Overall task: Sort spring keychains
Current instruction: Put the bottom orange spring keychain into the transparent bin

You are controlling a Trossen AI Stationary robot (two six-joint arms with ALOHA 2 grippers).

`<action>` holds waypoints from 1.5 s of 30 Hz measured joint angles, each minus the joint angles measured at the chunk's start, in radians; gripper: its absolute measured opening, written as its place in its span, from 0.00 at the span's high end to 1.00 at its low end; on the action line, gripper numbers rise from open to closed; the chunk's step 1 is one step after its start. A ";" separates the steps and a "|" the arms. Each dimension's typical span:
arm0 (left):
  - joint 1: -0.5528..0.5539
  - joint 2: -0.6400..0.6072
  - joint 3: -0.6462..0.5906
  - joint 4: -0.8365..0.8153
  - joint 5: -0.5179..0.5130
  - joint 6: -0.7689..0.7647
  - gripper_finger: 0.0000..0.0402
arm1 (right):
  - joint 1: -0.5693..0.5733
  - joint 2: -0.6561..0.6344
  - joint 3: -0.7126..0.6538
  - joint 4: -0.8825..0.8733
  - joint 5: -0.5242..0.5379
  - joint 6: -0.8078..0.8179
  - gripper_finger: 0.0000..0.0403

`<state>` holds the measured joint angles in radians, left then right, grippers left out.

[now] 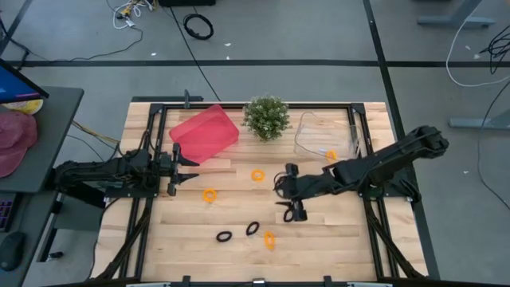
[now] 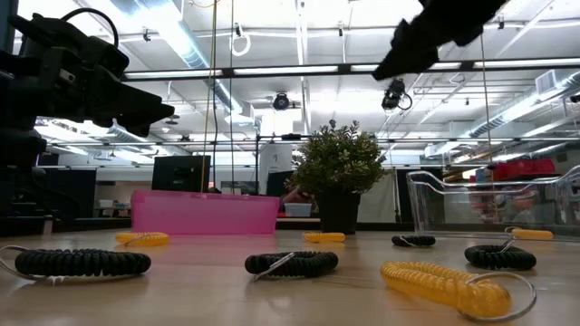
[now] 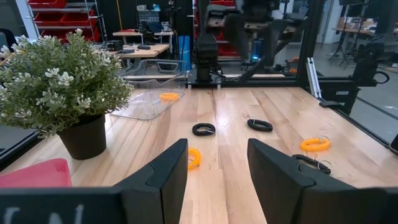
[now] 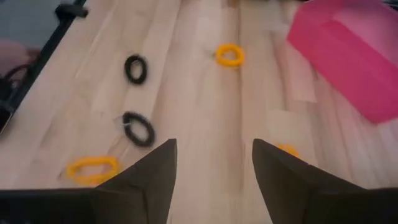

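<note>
Orange keychain (image 2: 446, 285) lies nearest; right end effector (image 1: 291, 194) hovers open and empty beside black keychains (image 1: 238, 233).

Table (image 1: 335, 239) pale planked wood, smooth; pink bin (image 1: 205, 133) translucent plastic; clear tray (image 1: 307, 135) glossy plastic

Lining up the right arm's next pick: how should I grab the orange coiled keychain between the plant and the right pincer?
Pinch the orange coiled spring keychain across one side of its ring, descending from straight above; it lies flat on the wooden table, clear of neighbours.
</note>
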<state>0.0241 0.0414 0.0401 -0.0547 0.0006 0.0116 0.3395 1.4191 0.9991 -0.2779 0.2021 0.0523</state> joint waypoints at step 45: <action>0.000 0.000 -0.001 0.011 0.000 0.000 0.57 | 0.154 0.622 0.445 -0.291 -0.032 0.021 0.47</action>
<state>0.0241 0.0414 0.0391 -0.0441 0.0010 0.0113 0.4937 2.0413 1.4441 -0.5694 0.1705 0.0731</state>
